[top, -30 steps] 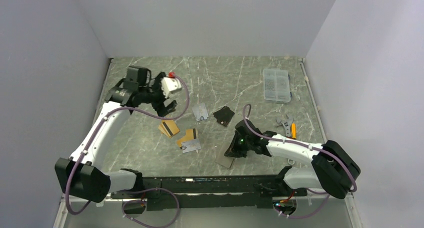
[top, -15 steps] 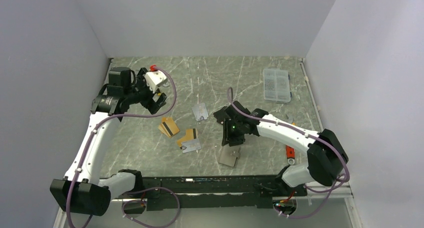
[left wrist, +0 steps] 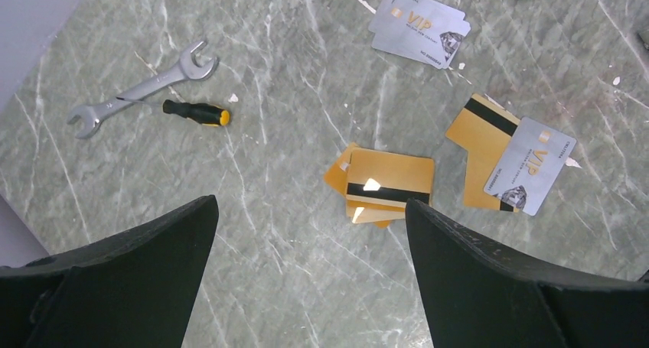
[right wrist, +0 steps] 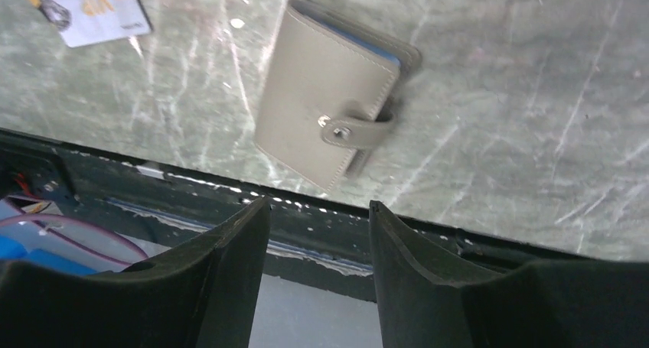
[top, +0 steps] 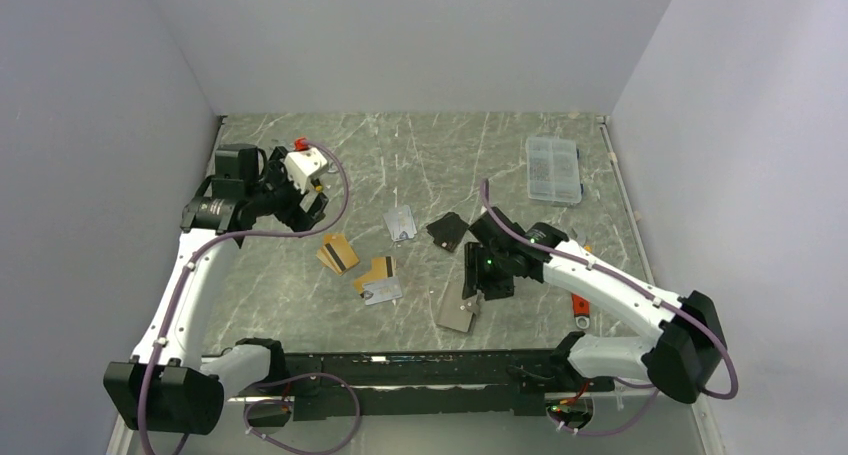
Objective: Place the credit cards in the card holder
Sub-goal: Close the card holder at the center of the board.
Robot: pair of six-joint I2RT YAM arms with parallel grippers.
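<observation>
Credit cards [left wrist: 386,186] are loose on the tabletop [top: 450,150]. From the left wrist, a small gold stack with a black stripe sits right in the middle. Just to its right, another gold card [left wrist: 474,134] has a silver VIP card [left wrist: 529,164] lying partly over it. Further up are overlapping silver cards [left wrist: 417,27], a pair by the look of it. Left end effector [left wrist: 310,204] hovers above the gold stack, fingers spread wide, gripping nothing. Off to the left in that view lie a wrench [left wrist: 138,88] and a black-and-yellow screwdriver [left wrist: 195,112], almost touching.

Over to the right arm: the card holder [right wrist: 314,95] lies flat near the front edge of the tabletop. It is closed, snap tab folded over the cover, a sliver of blue showing along one edge. Right end effector [right wrist: 317,206] hangs above it toward the front edge, fingers parted to a moderate gap, empty and clear of it. From overhead, a small stack of black cards [top: 447,231] sits between the silver cards and the right arm. A clear compartment box [top: 553,169] lies well apart, toward the far right.
</observation>
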